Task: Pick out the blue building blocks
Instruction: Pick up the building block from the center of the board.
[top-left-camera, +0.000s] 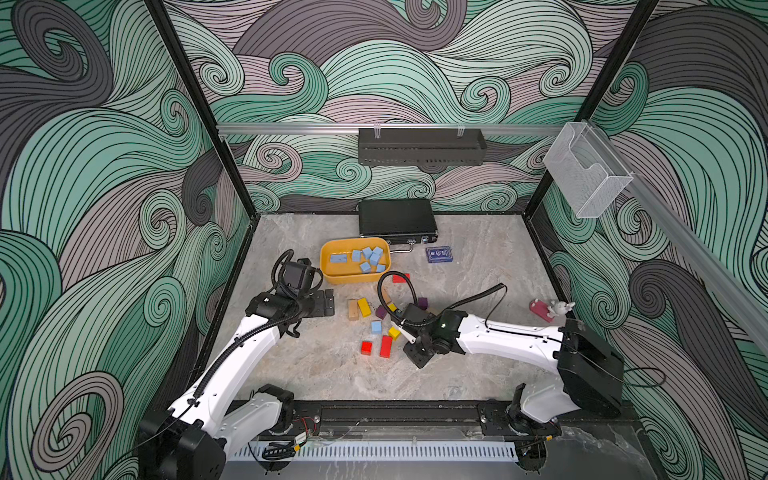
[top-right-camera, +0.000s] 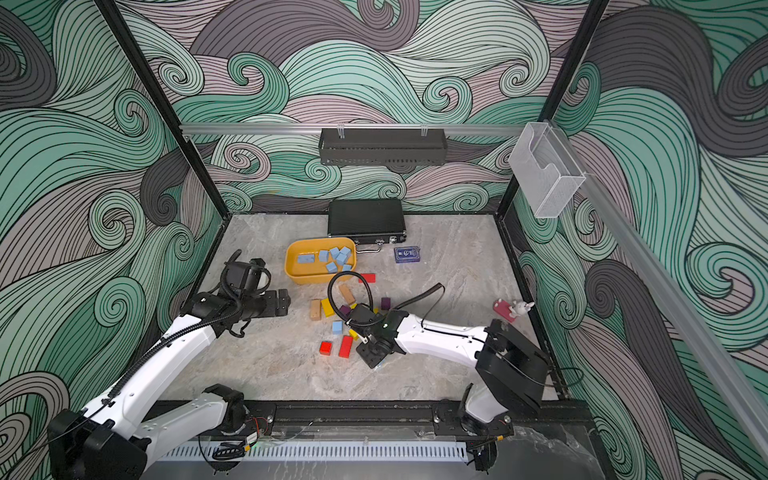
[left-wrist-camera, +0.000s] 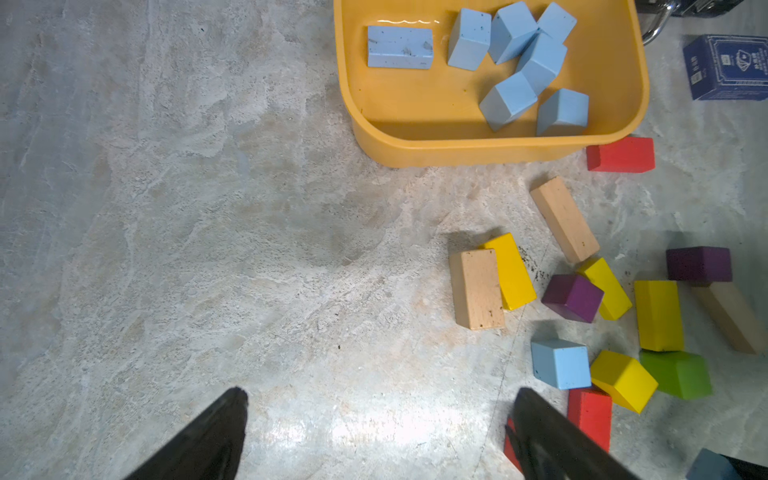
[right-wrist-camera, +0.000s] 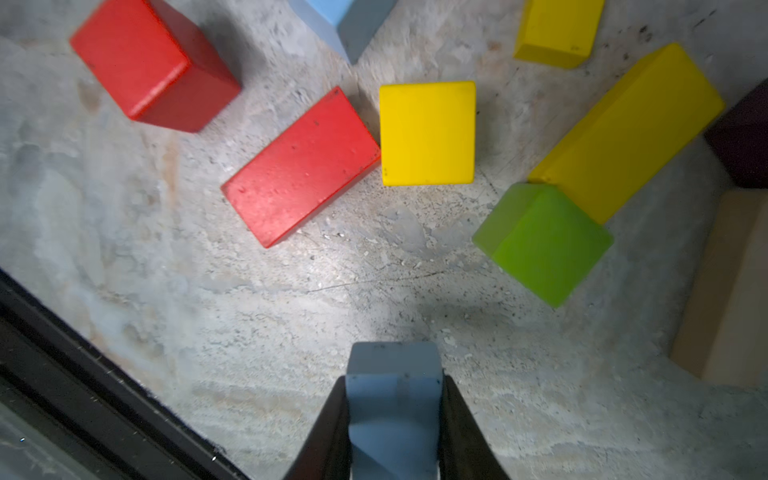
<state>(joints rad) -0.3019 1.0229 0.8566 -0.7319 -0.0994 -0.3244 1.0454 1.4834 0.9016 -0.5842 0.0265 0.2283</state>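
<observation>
On the grey marbled stone tabletop (top-left-camera: 332, 374), walled by swirling green wave murals (top-left-camera: 104, 166), my right gripper (right-wrist-camera: 393, 382) clamps a matte sky-blue block (right-wrist-camera: 392, 365); my left gripper (left-wrist-camera: 380, 392) stands wide apart. Seven blue blocks (left-wrist-camera: 511, 33) sit in the glossy yellow plastic tub (top-left-camera: 353, 279) at eleven o'clock; one blue cube (top-left-camera: 376, 327) lies loose near centre.

The held blue block (right-wrist-camera: 394, 411) between the right gripper (right-wrist-camera: 394, 384) fingers runs past the frame edge; ahead, a loose blue block (right-wrist-camera: 332, 12) is cropped too.
</observation>
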